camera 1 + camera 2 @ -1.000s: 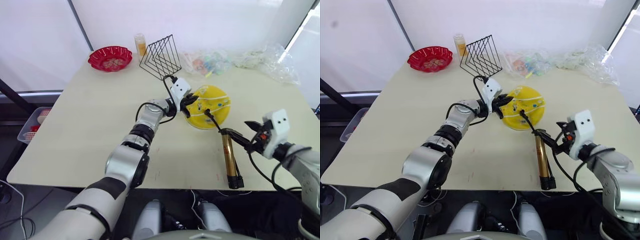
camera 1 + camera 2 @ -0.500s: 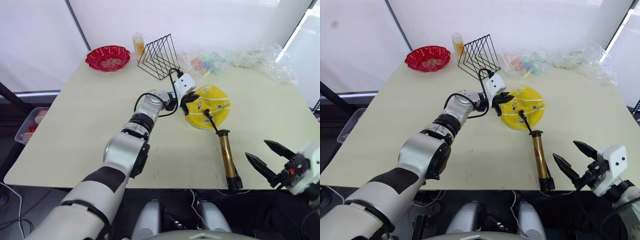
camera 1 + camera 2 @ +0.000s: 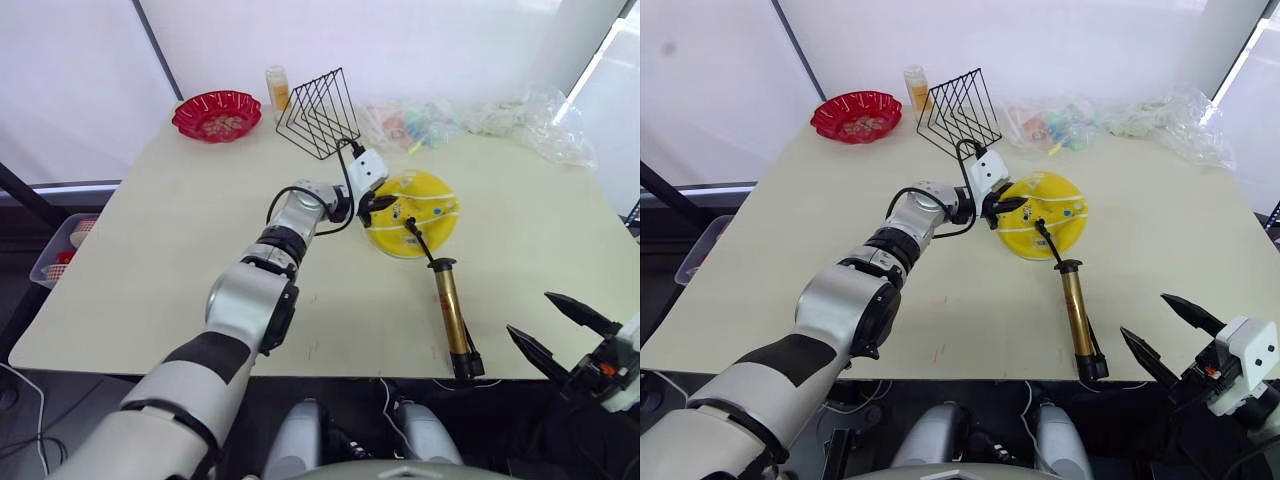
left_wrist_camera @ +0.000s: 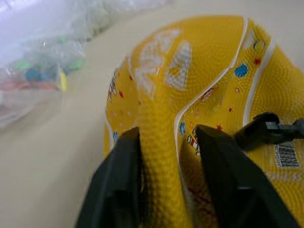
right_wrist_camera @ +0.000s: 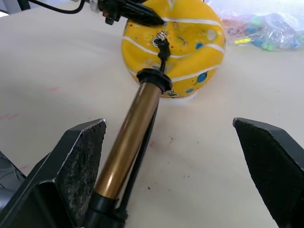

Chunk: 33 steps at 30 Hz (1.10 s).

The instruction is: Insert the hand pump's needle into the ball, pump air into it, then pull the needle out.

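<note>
The hand pump lies flat on the beige surface, its hose end at the near edge and its black T-handle toward the deflated yellow ball, which sits slumped near the middle. The thin black hose runs up onto the ball, where the needle meets the skin; how deep it sits cannot be told. The left hand pinches a raised fold of the ball between its fingers. The right hand hangs off the near edge, well apart from the pump, spread wide and holding nothing. A red bowl, a wire rack and plastic bags line the far side.
</note>
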Motion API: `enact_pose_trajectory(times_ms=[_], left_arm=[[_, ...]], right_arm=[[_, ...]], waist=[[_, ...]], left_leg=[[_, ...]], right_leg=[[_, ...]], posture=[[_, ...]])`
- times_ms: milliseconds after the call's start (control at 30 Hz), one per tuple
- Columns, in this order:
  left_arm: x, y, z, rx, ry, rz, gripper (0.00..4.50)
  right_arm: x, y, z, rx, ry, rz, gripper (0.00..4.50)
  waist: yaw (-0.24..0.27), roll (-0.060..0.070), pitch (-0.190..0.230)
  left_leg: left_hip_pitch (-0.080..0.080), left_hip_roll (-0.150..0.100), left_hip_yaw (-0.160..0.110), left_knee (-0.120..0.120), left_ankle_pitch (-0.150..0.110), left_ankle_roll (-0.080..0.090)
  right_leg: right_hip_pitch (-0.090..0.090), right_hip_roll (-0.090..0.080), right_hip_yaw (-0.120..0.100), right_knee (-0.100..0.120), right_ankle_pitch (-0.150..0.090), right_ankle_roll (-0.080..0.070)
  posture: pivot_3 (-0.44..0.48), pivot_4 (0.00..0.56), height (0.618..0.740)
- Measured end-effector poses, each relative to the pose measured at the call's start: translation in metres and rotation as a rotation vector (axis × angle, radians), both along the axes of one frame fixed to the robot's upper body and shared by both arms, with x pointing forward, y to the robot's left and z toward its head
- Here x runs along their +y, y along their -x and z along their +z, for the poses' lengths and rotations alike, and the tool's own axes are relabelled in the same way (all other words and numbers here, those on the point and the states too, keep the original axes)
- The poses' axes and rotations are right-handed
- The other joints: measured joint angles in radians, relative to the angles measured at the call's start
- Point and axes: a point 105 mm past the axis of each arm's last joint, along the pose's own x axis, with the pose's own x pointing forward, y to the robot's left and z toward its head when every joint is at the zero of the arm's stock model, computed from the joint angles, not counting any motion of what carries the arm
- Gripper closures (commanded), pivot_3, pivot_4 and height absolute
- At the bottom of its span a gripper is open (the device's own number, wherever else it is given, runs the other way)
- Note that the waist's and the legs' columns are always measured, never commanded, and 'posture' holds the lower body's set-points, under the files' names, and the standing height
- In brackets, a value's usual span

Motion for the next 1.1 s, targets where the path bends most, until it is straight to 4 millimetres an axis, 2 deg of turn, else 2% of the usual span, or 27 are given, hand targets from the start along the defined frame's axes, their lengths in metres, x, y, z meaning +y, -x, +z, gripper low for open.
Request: enact_pose_trajectory(times_ms=[100, 133, 200, 433, 600, 667, 767, 867, 900, 1000, 1067, 1100], left_arm=[[0.004, -0.001, 0.005, 0.015, 0.052, 0.001, 1.02], [0.005, -0.001, 0.006, 0.016, 0.063, 0.004, 0.56], [0.011, -0.003, 0.012, 0.018, 0.100, 0.008, 0.04], [0.026, -0.010, 0.065, -0.050, 0.272, 0.018, 0.04], [0.043, -0.010, 0.078, -0.059, 0.319, 0.009, 0.04], [0.058, -0.008, 0.081, -0.068, 0.323, -0.006, 0.04], [0.080, -0.004, 0.077, -0.070, 0.329, -0.018, 0.04], [0.095, 0.000, 0.063, -0.041, 0.330, -0.022, 0.04], [0.103, 0.003, 0.053, -0.018, 0.323, -0.022, 0.04], [0.111, 0.007, 0.043, 0.012, 0.330, -0.020, 0.04], [0.129, 0.016, 0.035, 0.003, 0.312, -0.020, 0.04], [0.146, 0.024, 0.021, 0.025, 0.299, 0.002, 0.04]], right_arm=[[0.000, -0.001, -0.001, -0.005, 0.006, 0.009, 0.00], [0.000, -0.001, -0.001, -0.006, 0.005, 0.011, 0.00], [0.002, -0.002, -0.002, -0.003, 0.007, 0.024, 0.00], [0.005, -0.009, -0.005, -0.005, 0.004, 0.064, 0.00], [0.009, -0.008, -0.006, -0.009, 0.000, 0.086, 0.00], [0.008, -0.008, -0.008, -0.005, -0.002, 0.085, 0.00], [0.006, -0.007, -0.014, 0.013, -0.003, 0.076, 0.00], [0.005, -0.006, -0.016, 0.019, -0.004, 0.078, 0.00], [0.004, -0.006, -0.018, 0.026, -0.005, 0.073, 0.00], [0.001, -0.006, -0.020, 0.031, 0.000, 0.069, 0.00], [0.001, -0.006, -0.019, 0.026, 0.008, 0.078, 0.00], [-0.002, -0.005, -0.022, 0.037, 0.008, 0.075, 0.00]], waist=[[0.000, 0.000, 0.003], [0.000, 0.000, 0.004], [-0.002, 0.001, 0.007], [-0.002, 0.001, 0.012], [-0.004, 0.001, 0.013], [-0.008, 0.001, 0.013], [-0.011, 0.001, 0.013], [-0.011, 0.001, 0.013], [-0.010, 0.001, 0.013], [-0.007, 0.001, 0.013], [-0.013, 0.001, 0.013], [-0.017, 0.001, 0.013]], left_leg=[[0.000, 0.000, 0.000, 0.000, 0.000, 0.000], [0.000, 0.000, 0.000, 0.000, 0.000, 0.000], [0.000, 0.000, 0.000, 0.000, 0.000, 0.000], [0.000, 0.000, 0.000, 0.001, 0.000, 0.000], [0.000, 0.000, 0.000, 0.001, 0.000, 0.000], [0.000, 0.000, 0.001, 0.001, 0.000, 0.000], [0.002, 0.000, 0.001, 0.001, 0.000, 0.000], [0.002, 0.000, 0.002, 0.002, 0.000, 0.000], [0.002, 0.000, 0.002, 0.002, 0.000, 0.000], [0.002, 0.000, 0.002, 0.002, 0.000, 0.000], [0.003, 0.001, 0.003, 0.002, 0.000, 0.000], [0.004, 0.001, 0.002, 0.001, 0.000, 0.000]], right_leg=[[0.000, 0.000, 0.000, 0.000, 0.000, 0.000], [0.000, 0.000, 0.000, 0.000, 0.000, 0.000], [0.000, 0.000, 0.000, 0.000, 0.000, 0.000], [0.000, 0.000, 0.000, 0.001, 0.000, 0.000], [0.000, 0.000, 0.000, 0.002, 0.001, -0.002], [0.000, 0.000, 0.001, 0.003, 0.002, -0.004], [0.000, 0.000, 0.002, 0.004, 0.003, -0.004], [0.000, 0.000, 0.003, 0.004, 0.003, -0.005], [0.000, 0.000, 0.003, 0.005, 0.003, -0.005], [0.000, 0.000, 0.003, 0.005, 0.003, -0.005], [0.000, 0.000, 0.005, 0.005, 0.003, -0.005], [0.000, 0.001, 0.006, 0.005, 0.003, -0.005]], posture=[[0.000, 0.150, 0.740], [0.000, 0.150, 0.740], [0.000, 0.150, 0.740], [0.000, 0.150, 0.740], [0.000, 0.150, 0.740], [0.000, 0.150, 0.740], [0.000, 0.150, 0.740], [0.000, 0.150, 0.740], [0.000, 0.150, 0.740], [0.000, 0.150, 0.740], [0.000, 0.150, 0.740], [0.000, 0.150, 0.740]])
